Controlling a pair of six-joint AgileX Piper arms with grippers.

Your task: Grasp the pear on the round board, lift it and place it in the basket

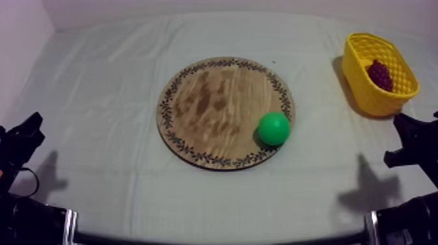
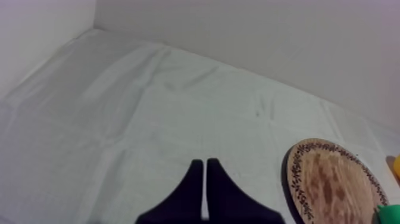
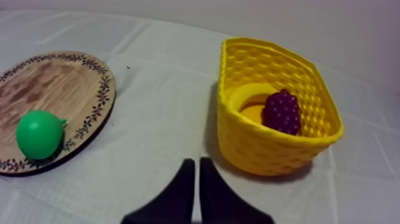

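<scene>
– One green pear (image 1: 274, 128), pictured where?
– On the round wooden board (image 1: 208, 104), at its near right side, resting by the leaf-patterned rim. Nothing touches it.

– And the board itself?
– Flat in the middle of the desk (image 1: 111, 85), which is covered by a grey-white cloth. Darker patches mark the wood at its centre.

– What about the yellow basket (image 1: 375, 98)?
– It stands at the far right of the desk, well apart from the board, with bare cloth between them. A bunch of grapes (image 1: 380, 74), dark red, lies inside it toward the near wall.

– How do the left jaws stand?
– Closed on nothing. In the left wrist view the two black fingers lie together as a narrow wedge over bare cloth, with the board off to the right of them. The left arm (image 1: 19, 140) sits low at the near left edge of the desk.

– And the right jaws?
– Closed too, gripping nothing. In the right wrist view they point at the strip of cloth between board and basket, apart from both. The right arm (image 1: 416, 140) sits at the near right edge, just near of the basket.
</scene>
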